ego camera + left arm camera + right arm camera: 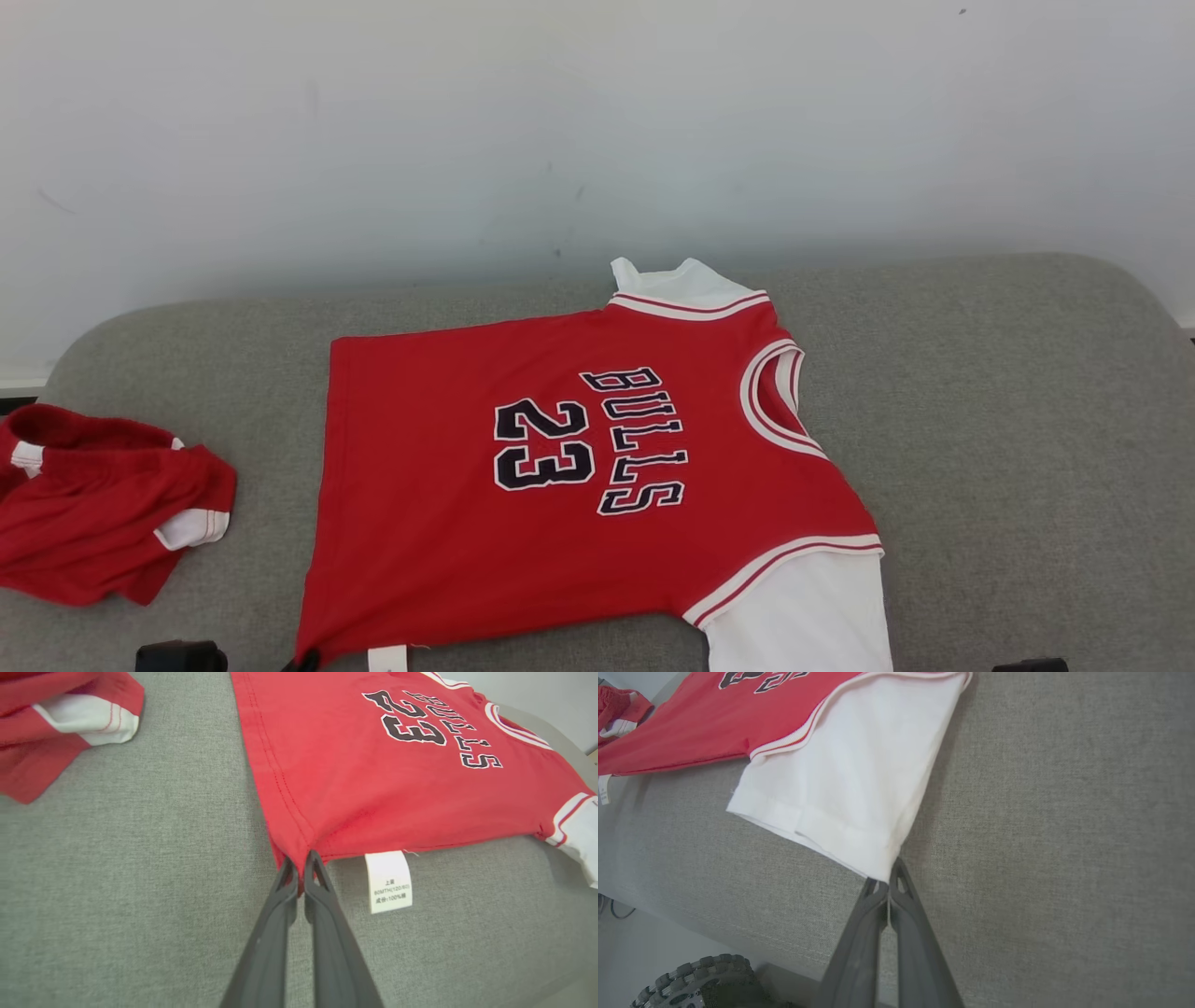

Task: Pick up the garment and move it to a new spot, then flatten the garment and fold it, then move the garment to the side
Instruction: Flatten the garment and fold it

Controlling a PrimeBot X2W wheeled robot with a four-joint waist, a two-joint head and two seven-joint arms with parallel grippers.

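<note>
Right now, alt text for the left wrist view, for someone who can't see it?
The left gripper has its fingers pinched shut on the hem corner of a red Bulls 23 jersey flat on a grey cushion. A white care label sticks out beside them, and a crumpled red-and-white garment lies at upper left.

Left gripper: two long, matte dark-grey fingers tapering to slim tips, each with a triangular cut-out near the end. Right gripper looks the same, and there's a black wheel with chunky tread blocks.
</note>
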